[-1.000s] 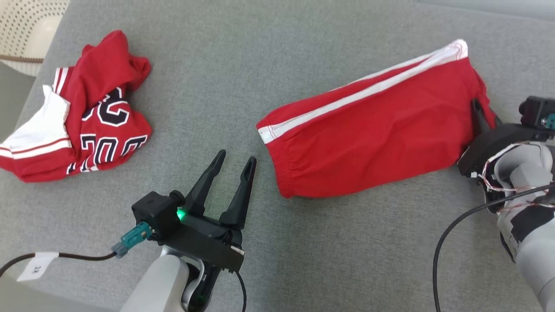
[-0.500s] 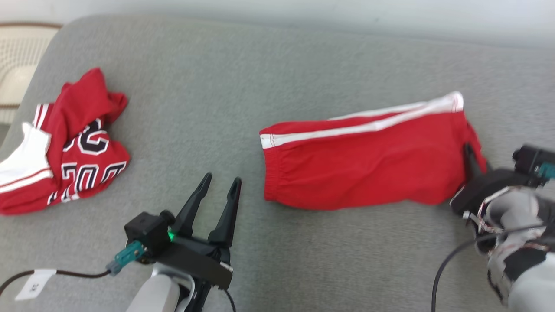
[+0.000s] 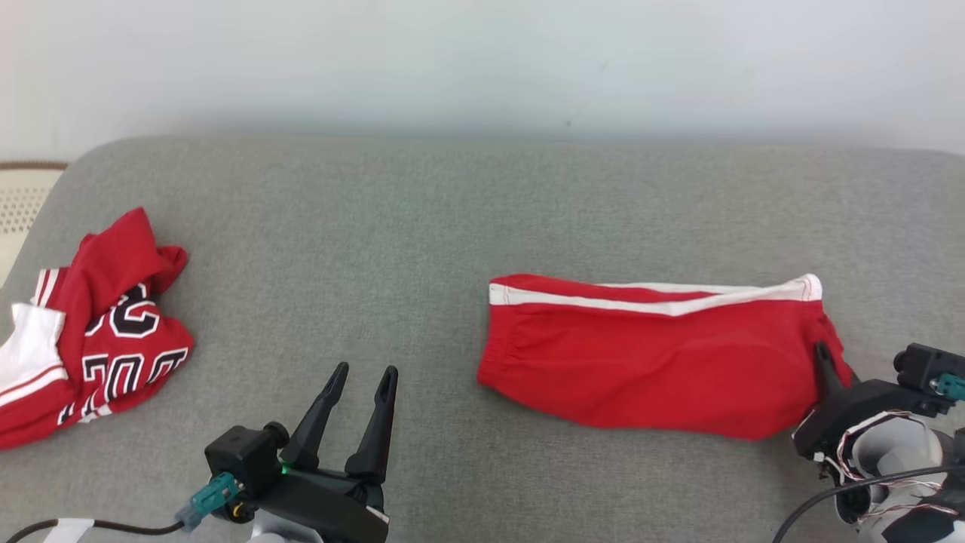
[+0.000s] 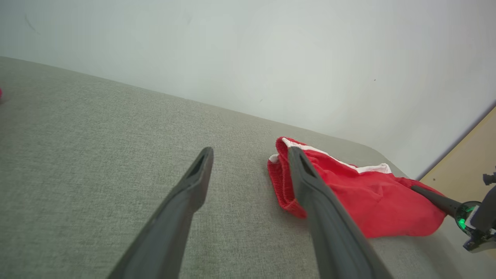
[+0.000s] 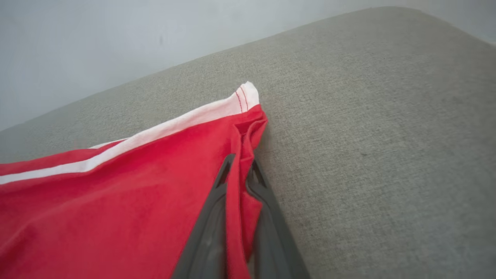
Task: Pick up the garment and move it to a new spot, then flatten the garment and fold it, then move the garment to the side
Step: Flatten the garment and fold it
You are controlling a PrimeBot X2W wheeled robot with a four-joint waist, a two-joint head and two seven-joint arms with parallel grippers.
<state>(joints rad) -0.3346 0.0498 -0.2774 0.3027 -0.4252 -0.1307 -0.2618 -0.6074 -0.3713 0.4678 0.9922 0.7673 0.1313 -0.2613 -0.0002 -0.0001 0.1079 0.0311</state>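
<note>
Garment (image 3: 648, 369) is pinched at its 3 o'clock hem by the closed right gripper (image 5: 242, 161); left gripper (image 3: 366, 371) is spread, empty. Seemingly thin grip: fold could be dragged open.

The head camera looks forward and down over the grey cushion (image 3: 452, 226) toward the wall (image 3: 482, 60). Both wrist cameras sit low over it, sharing the red shorts (image 3: 656, 362) with the head view.

Place: indoor room, home-like.
Surface: grey upholstered cushion (image 3: 422, 226), rounded corners.
Backdrop: plain white wall (image 3: 482, 60) behind it.
Clothes: red shorts (image 3: 656, 362), red jersey (image 3: 90, 332) on it.
</note>
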